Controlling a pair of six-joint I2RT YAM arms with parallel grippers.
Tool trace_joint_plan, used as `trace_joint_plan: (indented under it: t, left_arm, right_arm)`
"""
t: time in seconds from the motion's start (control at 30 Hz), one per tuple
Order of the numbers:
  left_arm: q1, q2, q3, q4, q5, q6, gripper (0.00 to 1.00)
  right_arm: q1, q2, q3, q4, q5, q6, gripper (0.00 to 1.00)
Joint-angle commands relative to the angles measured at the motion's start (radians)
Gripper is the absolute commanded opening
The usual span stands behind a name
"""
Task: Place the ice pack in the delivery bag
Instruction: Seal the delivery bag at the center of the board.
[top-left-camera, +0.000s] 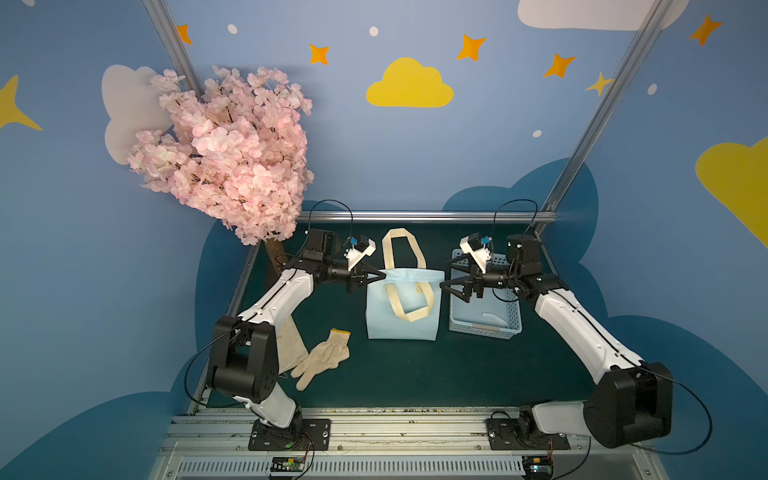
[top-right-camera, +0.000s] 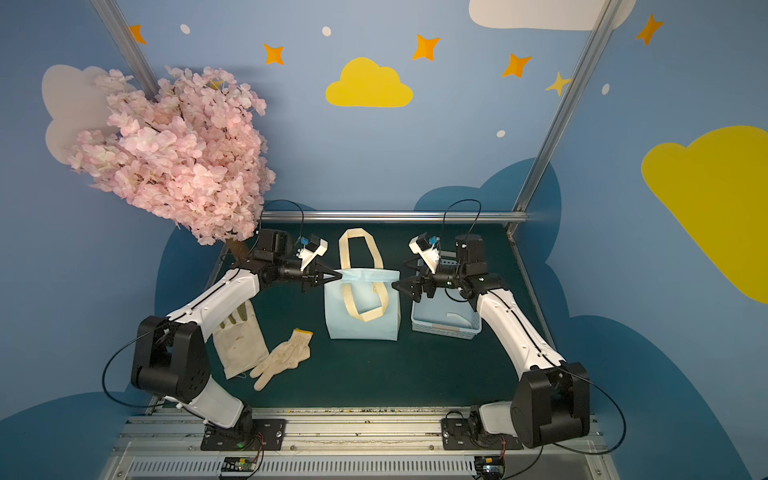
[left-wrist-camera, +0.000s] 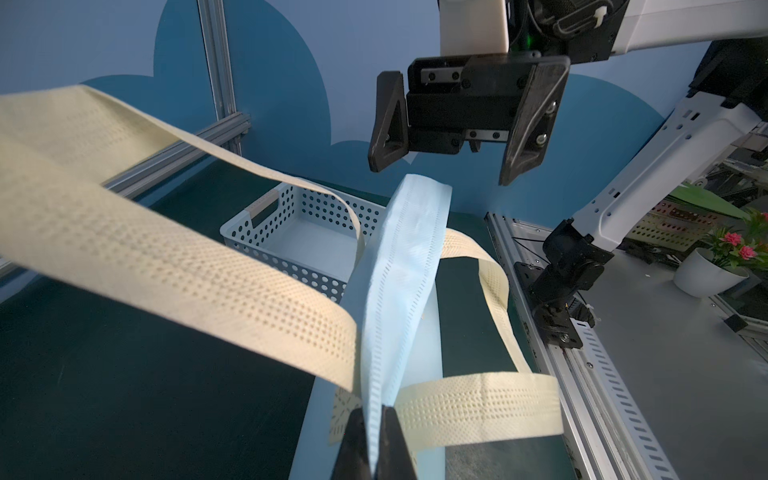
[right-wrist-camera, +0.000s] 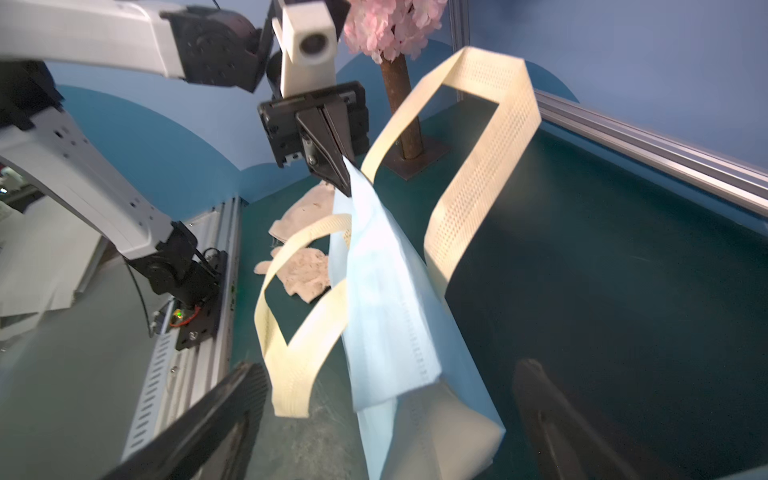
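We see the light blue fabric delivery bag (top-left-camera: 382, 320) (top-right-camera: 365, 328) with cream strap handles standing on the dark green table (top-left-camera: 415, 374), between the two arms. The left pincer (top-left-camera: 382, 274) (top-right-camera: 338, 273) is clamped narrow on the bag's upper left corner, with the blue rim pinched between its fingers in the left wrist view (left-wrist-camera: 372, 411). From there the rim runs as a flat band towards the right pincer (top-left-camera: 444, 274) (top-right-camera: 398, 275). That pincer stands wide and holds nothing, and its tips are just beside the bag's upper right corner, apart from the fabric (left-wrist-camera: 440, 172).

One cream strap (top-left-camera: 401, 239) loops up behind the rim and the other (top-left-camera: 409, 313) hangs down the front. The light blue perforated plastic basket (top-left-camera: 484, 330) (top-right-camera: 444, 332) sits just beside the bag, under the right pincer. A pale curved shape (top-left-camera: 494, 318) lies inside it, though we cannot tell what it is.
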Motion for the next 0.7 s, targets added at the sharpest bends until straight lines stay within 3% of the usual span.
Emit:
trace_joint_plan:
  t: [0.0, 0.17, 0.4, 0.5, 0.6, 0.67]
  left_arm:
    - [0.003, -0.012, -0.017, -0.025, -0.042, 0.023, 0.03]
    - [0.003, -0.01, -0.017, -0.02, -0.042, 0.023, 0.03]
    - [0.003, -0.01, -0.014, -0.018, -0.04, 0.018, 0.03]
    - [0.003, -0.011, -0.015, -0.02, -0.044, 0.021, 0.03]
    - [0.003, -0.012, -0.012, -0.026, -0.043, 0.028, 0.03]
    - [0.003, -0.01, -0.009, -0.031, -0.042, 0.029, 0.03]
  right_arm:
    - [0.011, 0.063, 0.089, 0.026, -0.042, 0.143, 0.98]
    - [0.04, 0.173, 0.192, -0.127, 0.04, 0.102, 0.95]
    - [0.066, 0.191, 0.11, -0.062, 0.034, 0.084, 0.92]
    - [0.066, 0.213, 0.111, -0.083, 0.041, 0.082, 0.81]
    - [0.066, 0.229, 0.119, -0.089, 0.044, 0.076, 0.61]
    - [0.07, 0.238, 0.126, -0.092, 0.037, 0.067, 0.54]
